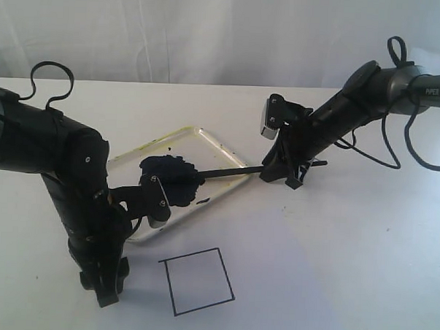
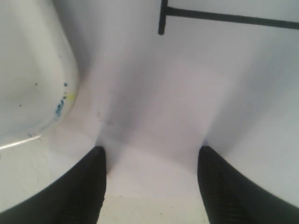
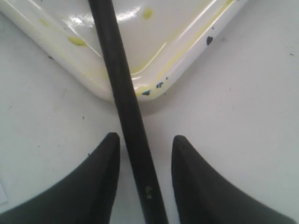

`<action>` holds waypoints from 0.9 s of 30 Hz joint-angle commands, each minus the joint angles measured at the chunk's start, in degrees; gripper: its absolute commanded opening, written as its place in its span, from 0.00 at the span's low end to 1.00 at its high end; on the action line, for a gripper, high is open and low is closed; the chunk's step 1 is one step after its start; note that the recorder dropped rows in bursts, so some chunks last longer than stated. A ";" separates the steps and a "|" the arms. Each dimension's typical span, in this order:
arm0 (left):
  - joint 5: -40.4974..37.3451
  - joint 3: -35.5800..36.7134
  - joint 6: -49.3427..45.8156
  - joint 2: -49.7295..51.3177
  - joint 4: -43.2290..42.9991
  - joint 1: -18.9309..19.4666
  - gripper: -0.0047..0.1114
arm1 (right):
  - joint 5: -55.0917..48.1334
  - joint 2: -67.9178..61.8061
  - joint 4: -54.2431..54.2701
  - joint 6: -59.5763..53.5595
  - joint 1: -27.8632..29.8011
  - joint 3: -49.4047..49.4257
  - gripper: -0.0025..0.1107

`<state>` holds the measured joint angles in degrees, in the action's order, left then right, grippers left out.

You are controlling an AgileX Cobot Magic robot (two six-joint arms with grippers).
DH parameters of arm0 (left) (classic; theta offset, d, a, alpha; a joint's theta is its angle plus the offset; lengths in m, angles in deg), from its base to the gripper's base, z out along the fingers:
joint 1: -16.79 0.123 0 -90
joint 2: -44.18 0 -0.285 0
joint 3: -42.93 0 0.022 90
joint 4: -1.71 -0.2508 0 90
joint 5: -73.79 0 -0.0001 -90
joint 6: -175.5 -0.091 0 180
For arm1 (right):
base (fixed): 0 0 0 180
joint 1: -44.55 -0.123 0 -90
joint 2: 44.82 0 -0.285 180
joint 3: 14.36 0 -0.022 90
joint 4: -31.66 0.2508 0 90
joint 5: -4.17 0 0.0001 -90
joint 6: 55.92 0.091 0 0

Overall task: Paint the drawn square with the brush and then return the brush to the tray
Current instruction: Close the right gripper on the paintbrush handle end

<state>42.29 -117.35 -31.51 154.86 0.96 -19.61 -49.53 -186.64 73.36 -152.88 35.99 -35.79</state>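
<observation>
The right gripper straddles the brush handle, jaws apart with gaps on both sides, not yet clamped. It is best to centre on the handle, close firmly, then lift straight up. Ahead of it, the brush tip rests in dark paint in the tray. Its arm slopes steeply down. The blank drawn square lies well beyond, near the spread, empty left gripper.

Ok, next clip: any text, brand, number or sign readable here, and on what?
"PIPER": small white lettering on the dark grey upper link of the right arm.
No print shows on the shallow white rectangular tray, the white paper sheet or the thin black-outlined drawn square.
</observation>
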 commanded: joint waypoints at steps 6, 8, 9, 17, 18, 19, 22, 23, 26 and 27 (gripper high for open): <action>0.44 0.87 0.15 0.53 0.75 -0.31 0.57 | -0.41 0.66 -0.30 -0.70 -0.02 -0.08 0.25; 0.44 0.87 0.15 0.53 0.75 -0.31 0.57 | -0.41 0.66 -0.30 -0.70 -0.02 -0.08 0.21; 0.44 0.87 0.15 0.53 0.75 -0.31 0.57 | -0.41 0.66 -0.30 -0.70 -0.02 -0.08 0.20; 0.44 0.87 0.15 0.53 0.75 -0.31 0.57 | -0.41 0.66 -0.30 -0.70 -0.02 -0.08 0.14; 0.44 0.87 0.15 0.53 0.75 -0.31 0.57 | -0.41 0.66 -0.30 -0.70 -0.02 -0.08 0.12; 0.44 0.87 0.15 0.53 0.75 -0.31 0.57 | -0.41 0.66 -0.30 -0.70 -0.02 -0.08 0.11; 0.44 0.87 0.15 0.53 0.75 -0.31 0.57 | -0.41 0.66 -0.30 -0.70 -0.02 -0.08 0.05; 0.44 0.87 0.15 0.53 0.75 -0.31 0.57 | -0.41 0.66 -0.30 -0.70 -0.02 -0.08 0.03; 0.44 0.87 0.15 0.53 0.75 -0.31 0.57 | -0.69 0.66 -0.30 -0.70 -0.02 -0.08 0.02; 0.44 0.87 0.15 0.53 0.75 -0.31 0.57 | -1.04 0.66 -0.30 -0.95 -0.02 -0.08 0.02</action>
<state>42.29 -117.35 -31.51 154.86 0.96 -19.61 -49.87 -186.64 72.94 -152.88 35.99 -35.79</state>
